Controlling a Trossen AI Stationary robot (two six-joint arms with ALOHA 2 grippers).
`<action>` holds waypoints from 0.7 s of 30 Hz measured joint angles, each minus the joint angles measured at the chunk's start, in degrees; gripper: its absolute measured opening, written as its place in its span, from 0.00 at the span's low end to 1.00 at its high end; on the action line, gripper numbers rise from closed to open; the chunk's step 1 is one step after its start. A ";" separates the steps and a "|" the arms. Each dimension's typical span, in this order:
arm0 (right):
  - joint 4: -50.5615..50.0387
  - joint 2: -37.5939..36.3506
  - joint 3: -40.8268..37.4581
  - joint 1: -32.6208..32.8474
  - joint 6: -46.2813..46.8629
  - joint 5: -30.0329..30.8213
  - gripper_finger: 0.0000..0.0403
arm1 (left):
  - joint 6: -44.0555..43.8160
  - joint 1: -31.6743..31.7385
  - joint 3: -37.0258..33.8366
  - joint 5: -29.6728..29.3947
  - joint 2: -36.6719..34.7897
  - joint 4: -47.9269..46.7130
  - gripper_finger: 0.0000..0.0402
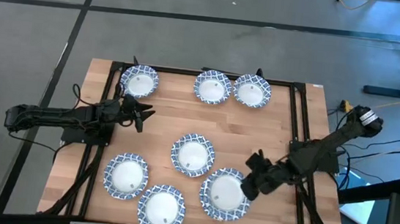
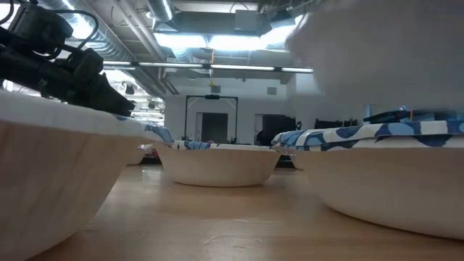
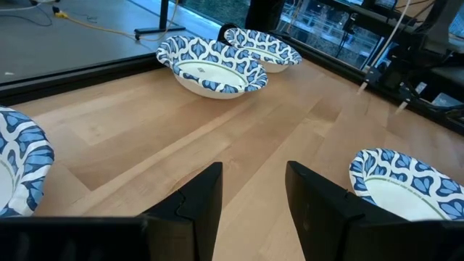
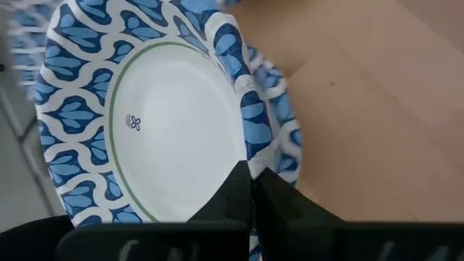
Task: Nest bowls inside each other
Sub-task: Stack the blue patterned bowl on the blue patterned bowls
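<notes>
My right gripper (image 1: pixel 250 184) is pinched tight on the rim of a bowl (image 4: pixel 152 116) near the table's (image 1: pixel 301 136) near edge, just right of the middle. In the right wrist view that bowl sits over another patterned rim (image 4: pixel 279 156), so I judge it to be nesting onto a stack (image 1: pixel 224 194). To seat it well I should keep the rim level, centre it over the one beneath, and let go only once it sits flush.

My left gripper (image 1: pixel 143 113) hangs half open and empty near the table's left edge, just short of the bowl at the far left corner (image 1: pixel 140 81). Two bowls (image 1: pixel 213 87) (image 1: pixel 252 90) stand side by side along the far edge. One bowl (image 1: pixel 193 155) sits mid-table, and two more (image 1: pixel 127 176) (image 1: pixel 162 209) crowd the near edge.

Bare wood runs between the far row and the centre bowl, my safest lane for carrying. The stack lies close to the near edge, leaving little room for a wide swing.
</notes>
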 joint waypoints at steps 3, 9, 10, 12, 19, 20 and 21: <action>0.56 2.79 0.00 -2.44 -1.66 -2.84 0.01 | 0.02 0.00 -0.01 0.03 0.01 0.00 0.36; 7.15 7.28 -0.02 -5.32 -4.15 -9.28 0.02 | 0.04 0.00 0.00 1.29 0.02 -0.20 0.36; 7.91 7.65 -0.02 -5.49 -4.47 -9.37 0.03 | 0.04 0.00 -0.02 1.42 0.02 -0.19 0.36; 9.19 8.08 -0.02 -6.03 -5.57 -9.40 0.06 | 0.04 0.00 -0.02 1.53 0.02 -0.20 0.36; 9.34 8.21 -0.02 -7.83 -5.83 -9.15 0.22 | 0.22 -0.01 -0.02 1.53 0.00 -0.22 0.36; 9.29 8.21 -0.02 -8.12 -5.82 -9.15 0.25 | 0.48 -0.01 -0.01 1.52 0.00 -0.23 0.36; 9.27 8.21 -0.02 -8.37 -5.85 -9.09 0.28 | 0.50 -0.02 -0.02 1.53 0.02 -0.24 0.36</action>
